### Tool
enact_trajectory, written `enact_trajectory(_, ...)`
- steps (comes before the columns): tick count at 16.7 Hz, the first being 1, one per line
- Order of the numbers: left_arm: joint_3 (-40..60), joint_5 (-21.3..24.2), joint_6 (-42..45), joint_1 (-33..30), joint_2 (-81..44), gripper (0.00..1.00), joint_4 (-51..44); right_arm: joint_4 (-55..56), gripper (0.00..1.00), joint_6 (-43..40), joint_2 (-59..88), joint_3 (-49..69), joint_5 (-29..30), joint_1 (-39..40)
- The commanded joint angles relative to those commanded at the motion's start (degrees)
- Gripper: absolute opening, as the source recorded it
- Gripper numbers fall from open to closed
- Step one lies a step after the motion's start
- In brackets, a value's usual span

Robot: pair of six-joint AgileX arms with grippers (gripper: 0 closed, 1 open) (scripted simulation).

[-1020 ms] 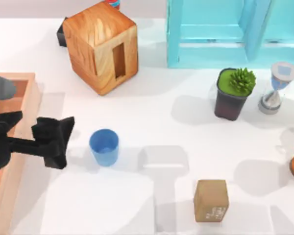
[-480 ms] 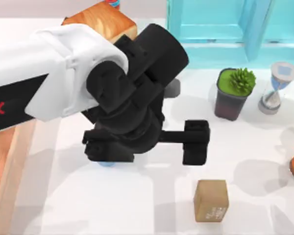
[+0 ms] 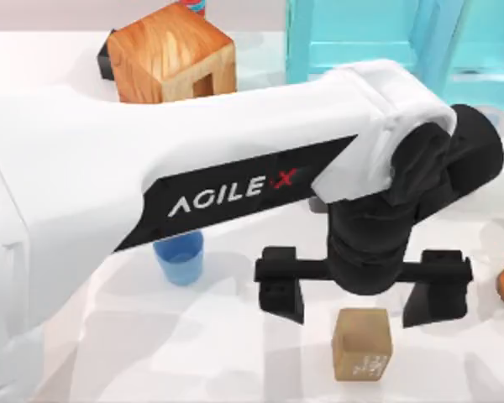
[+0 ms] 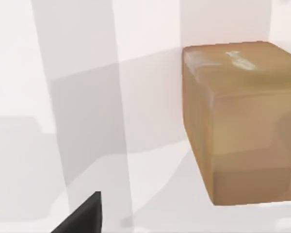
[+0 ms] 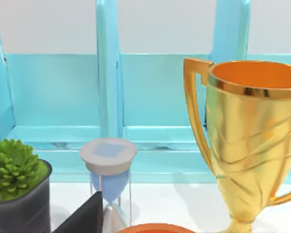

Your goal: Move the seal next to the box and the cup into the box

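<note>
Just ahead of my left gripper point(image 3: 365, 295) sits the seal point(image 3: 363, 342), a small tan block with whitish marks on one face. My left arm reaches across the table from the left, and its jaws stand wide, one black finger to each side and slightly short of the block, not touching it. I judge that spread is deliberate: the gap is broader than the block, so the fingers can pass down its two side faces without knocking it. From my left wrist camera the seal point(image 4: 242, 121) is close and off to one side, which tells me the jaws are not yet centred over it. I would need to shift a little further before closing.

Behind the jaws, under my forearm, stands the cup point(image 3: 179, 256), blue and upright, half hidden by the arm. It is well apart from the seal, so gripping one should not disturb the other. The box that both things are meant for I cannot make out; my arm covers that side of the table.

Beyond the jaws, toward the back, are the wooden cube point(image 3: 172, 59) and the turquoise shelf point(image 3: 361, 42). My right wrist camera faces a golden trophy point(image 5: 247, 141), an hourglass point(image 5: 108, 179) and a potted plant point(image 5: 17, 187) in front of that shelf, and I cannot tell how the right gripper's jaws stand.
</note>
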State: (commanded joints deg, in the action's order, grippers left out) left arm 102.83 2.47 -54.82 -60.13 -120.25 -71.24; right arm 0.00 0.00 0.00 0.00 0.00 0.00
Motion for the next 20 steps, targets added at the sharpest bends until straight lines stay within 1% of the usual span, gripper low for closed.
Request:
enact_trajectory(3, 6.1, -1.5, -3.6, -1.2, -4.2, 1.00, -3.2, 0.0, 1.00, 0.0, 0.0, 0.0, 0.0, 0.0)
enact_trajectory(5, 8.4, -2.2, -5.0, -1.6, -5.6, 1.00, -4.3, 0.0, 1.00, 0.0, 0.0, 0.0, 0.0, 0.0)
enact_trajectory(12, 8.6, -2.3, -5.2, -1.4, -5.8, 1.00, -4.3, 0.0, 1.00, 0.0, 0.0, 0.0, 0.0, 0.0)
enact_trajectory(15, 5.5, -2.3, -5.1, -1.4, -6.5, 1.00, -0.6, 0.0, 1.00, 0.0, 0.0, 0.0, 0.0, 0.0)
enact_trajectory(20, -2.4, -2.3, -5.1, -1.5, -8.4, 1.00, 9.3, 0.0, 1.00, 0.0, 0.0, 0.0, 0.0, 0.0)
